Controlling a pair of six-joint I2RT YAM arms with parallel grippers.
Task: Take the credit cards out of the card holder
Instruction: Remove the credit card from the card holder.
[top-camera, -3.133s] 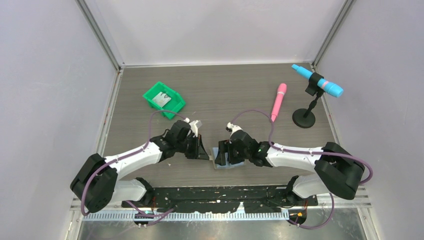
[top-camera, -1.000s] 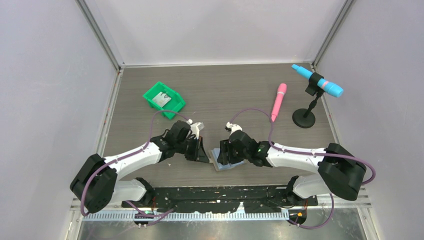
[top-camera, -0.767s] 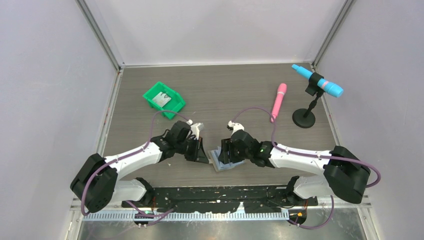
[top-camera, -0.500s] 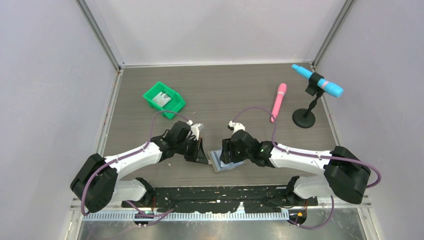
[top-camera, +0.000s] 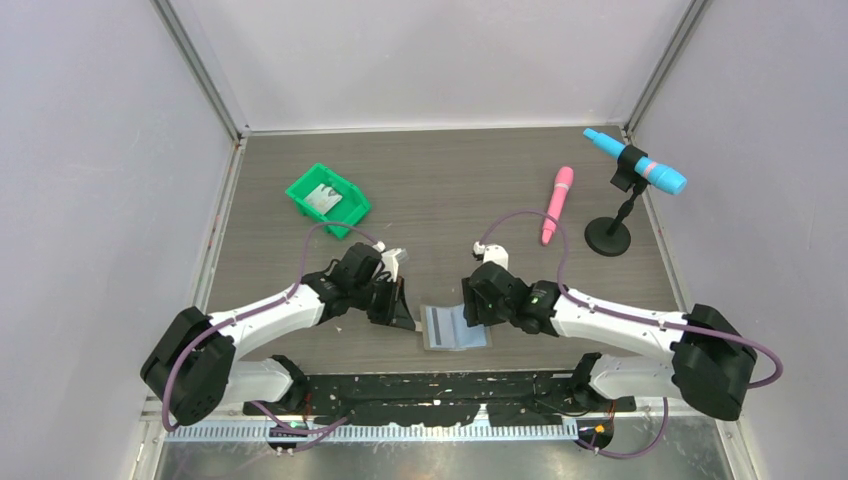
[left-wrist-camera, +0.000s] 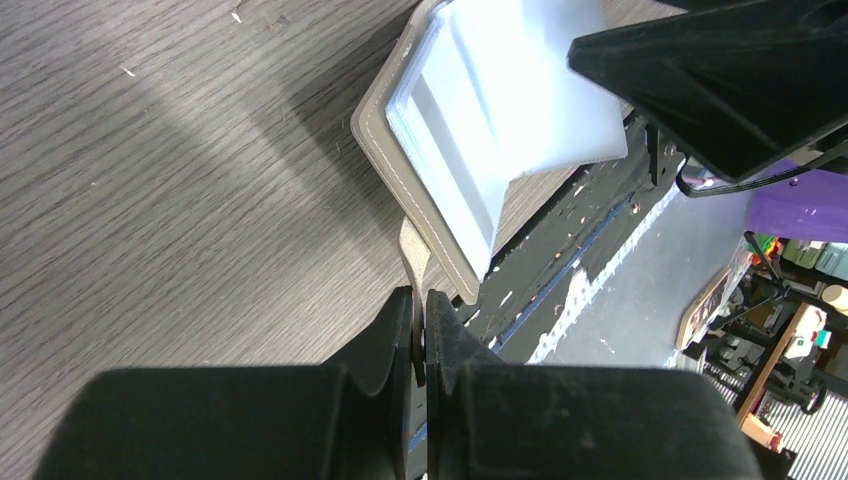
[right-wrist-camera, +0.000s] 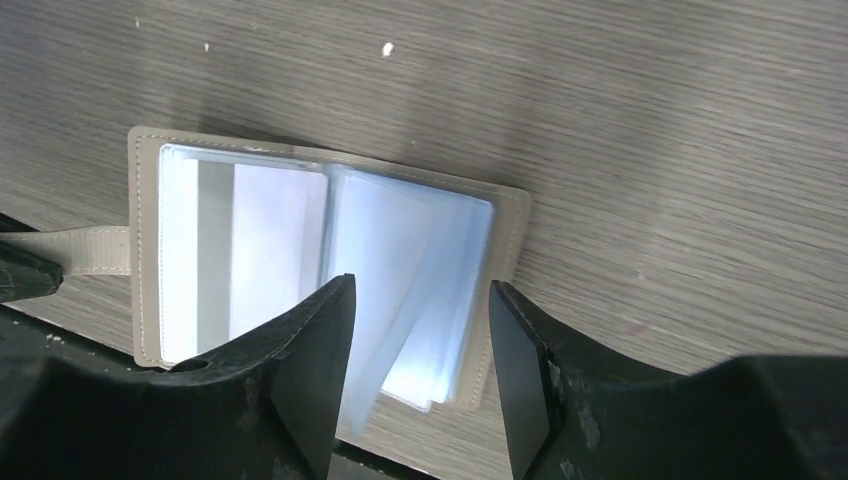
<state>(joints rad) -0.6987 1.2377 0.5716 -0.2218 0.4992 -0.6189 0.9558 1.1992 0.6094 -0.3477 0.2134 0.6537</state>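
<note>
Card holder (top-camera: 455, 327) lying open between the two grippers.
The left wrist view shows what the top view hides: left gripper (left-wrist-camera: 420, 310) pinched tight on the holder's grey tab (left-wrist-camera: 413, 255). Right gripper (right-wrist-camera: 420, 290) is spread wide over the clear sleeves (right-wrist-camera: 400, 250), holding nothing.

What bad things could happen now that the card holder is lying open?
1. The left gripper pinches only the thin grey tab; it might slip out, and the card holder could slide.
2. The card holder lies right by the near edge of the table, so a push might knock it off.
3. The open right gripper hovers over loose clear sleeves and might grab a sleeve, not a card.
</note>
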